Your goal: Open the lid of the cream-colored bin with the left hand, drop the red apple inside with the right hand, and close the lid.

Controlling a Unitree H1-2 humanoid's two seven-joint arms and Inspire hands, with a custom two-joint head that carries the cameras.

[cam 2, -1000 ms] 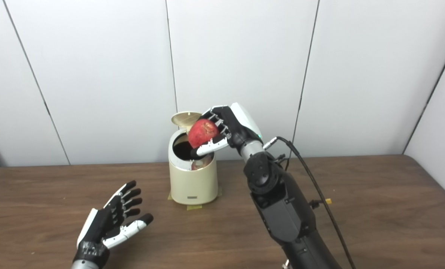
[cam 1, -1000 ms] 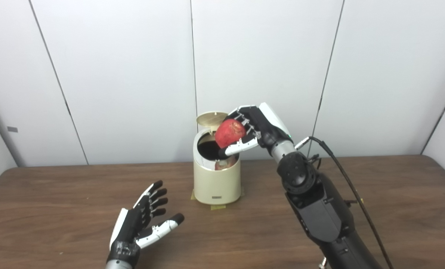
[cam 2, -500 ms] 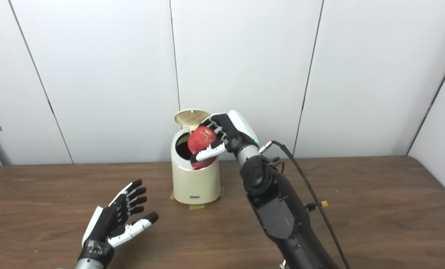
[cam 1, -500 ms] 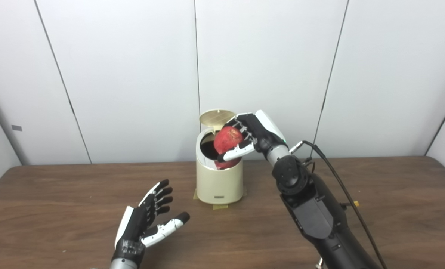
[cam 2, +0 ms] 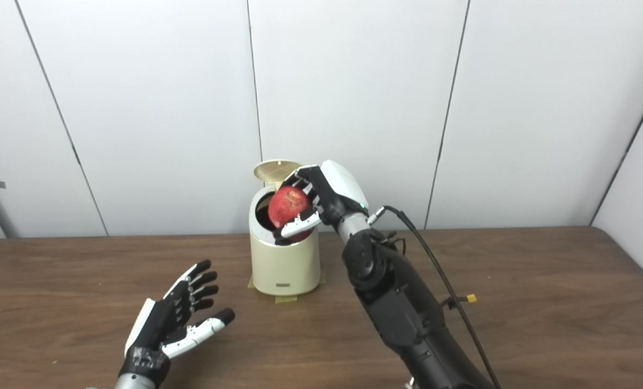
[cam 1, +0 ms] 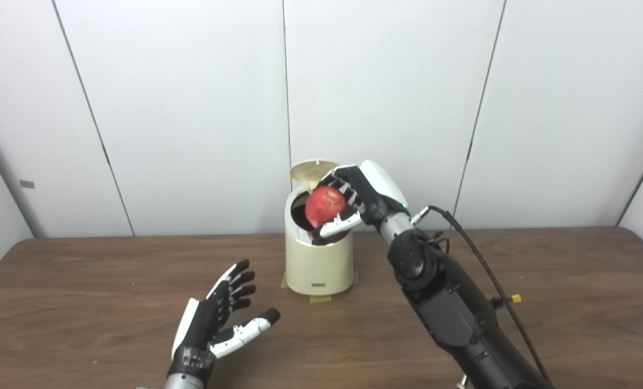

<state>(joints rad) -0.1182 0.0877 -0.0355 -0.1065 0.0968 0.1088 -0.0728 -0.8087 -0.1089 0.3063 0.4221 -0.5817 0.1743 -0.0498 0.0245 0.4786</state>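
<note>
The cream-colored bin (cam 1: 317, 267) stands at the back middle of the wooden table, its round lid (cam 1: 313, 169) tipped up behind the dark opening. My right hand (cam 1: 363, 195) is shut on the red apple (cam 1: 325, 206) and holds it right at the bin's mouth, partly over the rim. A second reddish shape shows just under the apple inside the opening. My left hand (cam 1: 217, 320) hovers low over the table in front and to the left of the bin, open, fingers spread, holding nothing.
Yellow tape (cam 1: 319, 298) marks the bin's foot on the brown table (cam 1: 83, 302). A black cable (cam 1: 483, 259) runs along my right forearm. White wall panels rise close behind the bin.
My right hand has lowered the apple from above the bin down to its opening. The left hand stays open; the camera has shifted slightly.
</note>
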